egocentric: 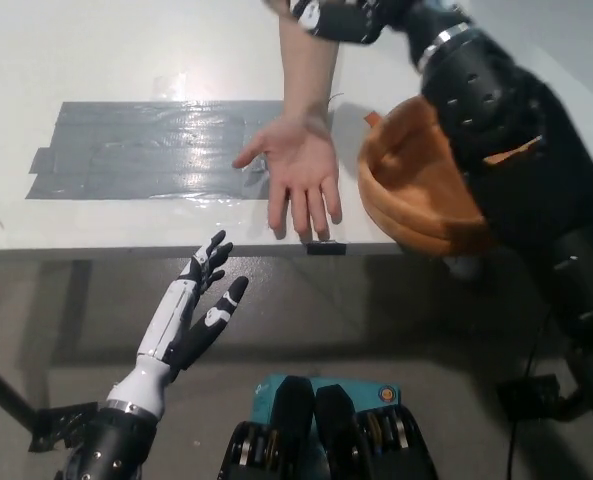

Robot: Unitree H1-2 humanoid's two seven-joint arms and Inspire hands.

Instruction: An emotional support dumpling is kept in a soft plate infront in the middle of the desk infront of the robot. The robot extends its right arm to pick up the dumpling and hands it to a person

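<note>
Dumpling cannot be seen; the orange soft plate (406,190) sits near the worktop (126,60) edge, partly behind the black right arm. Right robot hand (331,15) at the top edge: state unclear. A person's open palm (301,175) waits. Left robot hand (201,300) rests spread, low.

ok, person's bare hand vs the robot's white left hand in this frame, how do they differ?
The person's bare hand lies palm up on the white desk, reaching in from the top; the robot's white left hand hangs below the desk edge, over the floor, coming in from the bottom. The person's hand rests partly on the grey tape patch; the white left hand touches nothing. Both are open and hold nothing.
</note>
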